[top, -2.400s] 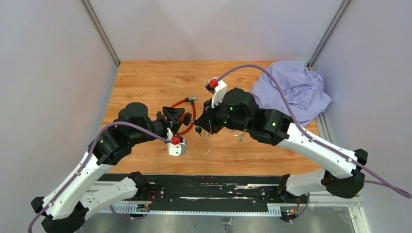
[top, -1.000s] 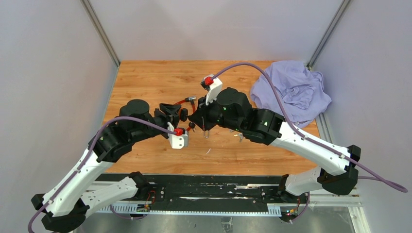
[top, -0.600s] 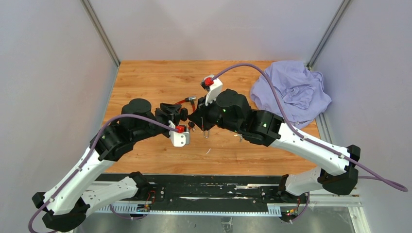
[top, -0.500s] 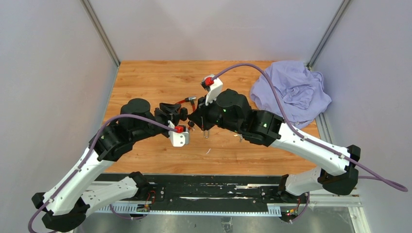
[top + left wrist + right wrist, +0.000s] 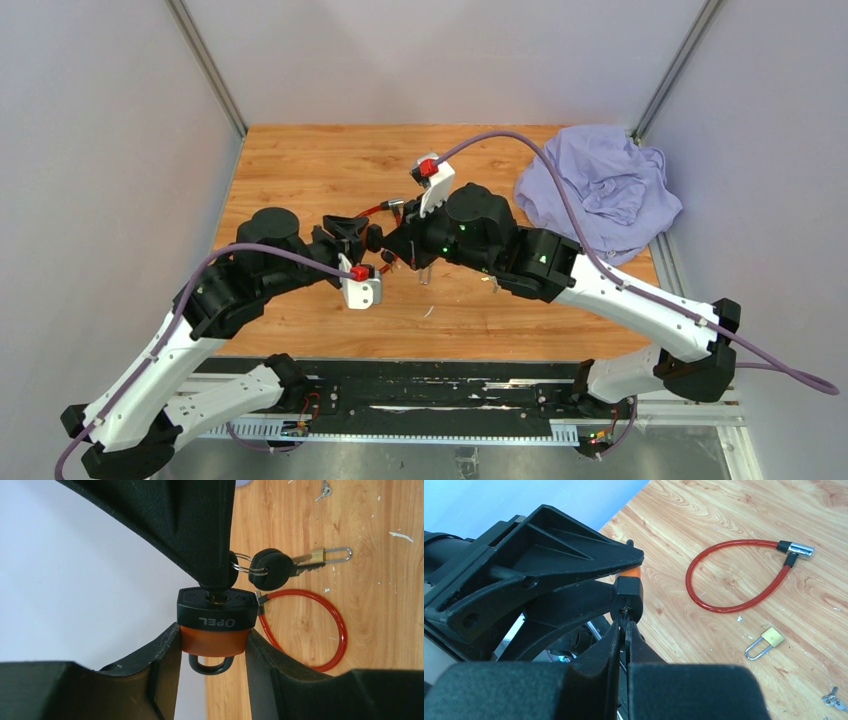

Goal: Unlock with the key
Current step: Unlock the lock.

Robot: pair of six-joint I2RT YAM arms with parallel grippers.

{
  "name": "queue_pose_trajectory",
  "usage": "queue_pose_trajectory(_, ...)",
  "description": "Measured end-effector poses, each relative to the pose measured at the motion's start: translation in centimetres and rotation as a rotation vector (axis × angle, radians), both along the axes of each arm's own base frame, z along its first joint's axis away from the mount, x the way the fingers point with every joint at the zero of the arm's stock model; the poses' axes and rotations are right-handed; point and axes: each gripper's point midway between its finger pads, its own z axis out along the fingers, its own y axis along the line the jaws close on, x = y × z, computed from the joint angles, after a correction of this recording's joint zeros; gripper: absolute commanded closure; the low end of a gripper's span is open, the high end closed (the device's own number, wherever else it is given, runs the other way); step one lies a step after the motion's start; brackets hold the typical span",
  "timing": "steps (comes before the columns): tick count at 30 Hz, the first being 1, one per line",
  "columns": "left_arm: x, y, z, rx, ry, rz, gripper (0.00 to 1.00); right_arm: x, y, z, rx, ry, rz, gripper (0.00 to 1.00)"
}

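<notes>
Left gripper [image 5: 212, 647]: half closed, its two fingers clamp the orange lower part of a black-and-orange lock body [image 5: 215, 612] from both sides and hold it clear above the wooden table [image 5: 300, 170].

Writing: white raised letters "OPEL" [image 5: 216, 622] on the black cap, upside down in the left wrist view. No other marking is legible.

Lock detail: a small dark loop [image 5: 210, 664] projects from the orange end, between the left fingers. The keyhole face points towards the other arm.

Right gripper [image 5: 215, 577]: fingers pressed together, tips right against the keyhole face, pinching the key [image 5: 626, 624]. Only a thin edge of it shows between the pads, so its depth in the keyhole cannot be judged.

Attached items: a steel split ring [image 5: 243, 565] hangs from the pinched spot and carries two spare black-headed keys [image 5: 270, 569], free in the air beside the lock.

On the table:
- A red cable loop [image 5: 704, 565] lies flat, its silver-tipped end [image 5: 800, 550] bare and apart from the lock.
- A small brass padlock with steel shackle [image 5: 766, 641] lies near the cable.
- A small bunch of silver keys [image 5: 833, 700] lies further right.
- A crumpled lavender cloth [image 5: 600, 185] sits at the far right corner.
</notes>
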Motion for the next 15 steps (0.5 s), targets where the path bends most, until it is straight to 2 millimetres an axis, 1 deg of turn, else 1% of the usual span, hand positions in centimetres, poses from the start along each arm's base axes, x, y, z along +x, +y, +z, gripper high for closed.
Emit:
queue_pose_trajectory(2, 0.0, 0.0, 0.1, -0.001, -0.003, -0.001, 1.00, -0.1, -0.1, -0.1, 0.011, -0.003, 0.005, 0.96)
queue_pose_trajectory(4, -0.1, -0.1, 0.1, -0.004, 0.001, -0.009, 1.00, -0.2, -0.4, -0.3, 0.024, -0.007, 0.008, 0.85)
queue_pose_trajectory(6, -0.4, -0.4, 0.1, -0.010, 0.004, -0.026, 1.00, -0.2, -0.6, -0.3, 0.037, -0.009, 0.005, 0.70)
queue_pose_trajectory(7, -0.6, -0.9, 0.4, -0.024, 0.002, -0.051, 1.00, -0.2, -0.6, -0.4, 0.044, -0.009, 0.005, 0.60)
queue_pose_trajectory(9, -0.8, -1.1, 0.5, -0.031, 0.001, -0.060, 1.00, -0.2, -0.9, -1.1, 0.036, -0.009, 0.006, 0.34)
queue_pose_trajectory(12, -0.7, -1.6, 1.2, -0.054, -0.016, -0.076, 1.00, -0.5, -1.3, -2.0, 0.024, 0.000, 0.017, 0.32)
queue_pose_trajectory(15, -0.7, -1.9, 1.6, -0.067, -0.026, -0.085, 1.00, -0.6, -1.4, -1.9, 0.027, 0.000, 0.022, 0.30)
